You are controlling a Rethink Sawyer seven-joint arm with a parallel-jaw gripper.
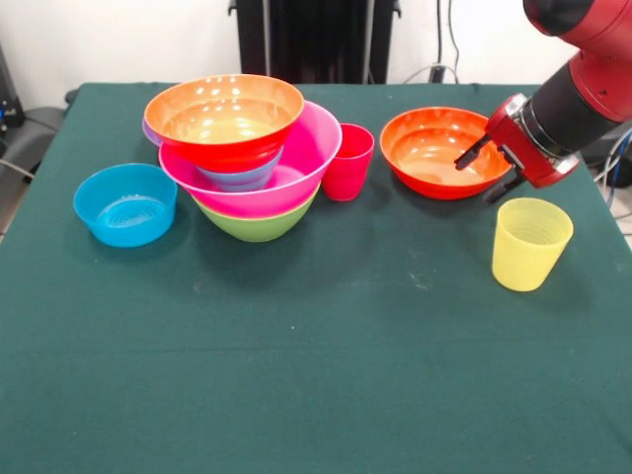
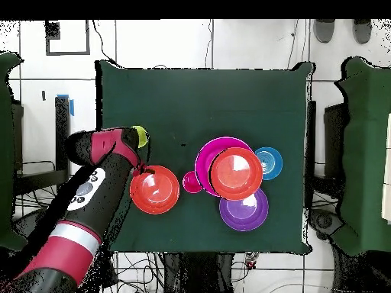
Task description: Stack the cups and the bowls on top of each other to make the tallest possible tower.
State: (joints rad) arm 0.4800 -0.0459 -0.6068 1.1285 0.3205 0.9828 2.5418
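The tower stands left of centre: a green bowl (image 1: 259, 225) at the bottom, the big pink bowl (image 1: 308, 163) in it, a small blue bowl (image 1: 242, 177) and a red-pink bowl (image 1: 232, 154) above, and a wide orange bowl (image 1: 225, 112) on top; its top also shows in the overhead view (image 2: 236, 173). The red cup (image 1: 348, 161) (image 2: 192, 181) stands upright beside the tower. A second orange bowl (image 1: 434, 153) (image 2: 155, 190) sits at the right. My gripper (image 1: 477, 176) (image 2: 145, 171) is open and empty at this bowl's right rim. The yellow cup (image 1: 530, 242) (image 2: 140, 136) stands upright in front of it.
A small blue bowl (image 1: 125, 204) (image 2: 268, 162) sits alone left of the tower. A purple bowl (image 1: 149, 131) (image 2: 244, 210) lies behind the tower, mostly hidden in the front view. The green cloth (image 1: 326, 375) covers the table.
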